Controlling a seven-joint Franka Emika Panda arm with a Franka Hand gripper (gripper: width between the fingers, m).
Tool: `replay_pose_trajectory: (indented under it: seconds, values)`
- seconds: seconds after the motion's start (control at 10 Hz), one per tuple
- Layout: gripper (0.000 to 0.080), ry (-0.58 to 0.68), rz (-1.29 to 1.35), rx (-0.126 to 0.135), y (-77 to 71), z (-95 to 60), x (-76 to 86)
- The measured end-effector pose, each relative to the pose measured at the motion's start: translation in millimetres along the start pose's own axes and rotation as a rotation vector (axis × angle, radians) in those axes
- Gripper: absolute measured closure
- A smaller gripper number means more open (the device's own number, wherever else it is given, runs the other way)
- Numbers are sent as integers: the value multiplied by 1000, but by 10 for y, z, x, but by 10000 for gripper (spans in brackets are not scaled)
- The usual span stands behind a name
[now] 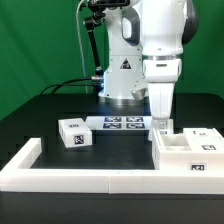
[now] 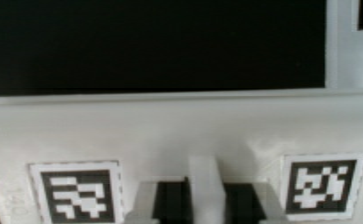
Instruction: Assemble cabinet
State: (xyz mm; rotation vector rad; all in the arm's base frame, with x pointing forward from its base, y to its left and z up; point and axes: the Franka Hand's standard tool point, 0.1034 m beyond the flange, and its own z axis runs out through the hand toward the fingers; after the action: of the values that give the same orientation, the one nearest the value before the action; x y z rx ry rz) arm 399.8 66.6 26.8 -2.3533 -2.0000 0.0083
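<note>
At the exterior view's right, the cabinet body (image 1: 181,160) sat on the table (image 1: 40,112). The gripper (image 1: 160,123) stood at its wall toward that view's left (fingers nearly closed). 1 tagged block (image 1: 75,133) lay well apart.

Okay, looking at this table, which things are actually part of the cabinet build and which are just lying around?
Part of the build:
- box body, under the arm, at the exterior view's right
- small tagged block, at the exterior view's left

Just lying about:
- marker board, flat by the robot's base
- rim bar, along the table's front edge
</note>
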Motion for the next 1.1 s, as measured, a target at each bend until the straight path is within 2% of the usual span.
replay_pose_trajectory:
  seconds: [0.3, 0.5, 0.8, 1.1]
  values:
    - [729, -56, -34, 35, 80, -228, -26]
    - [729, -80, -38, 65, 142, -285, -29]
    - [729, -86, -47, 59, 337, -416, 90]
    - [729, -86, -44, 62, 309, -389, 68]
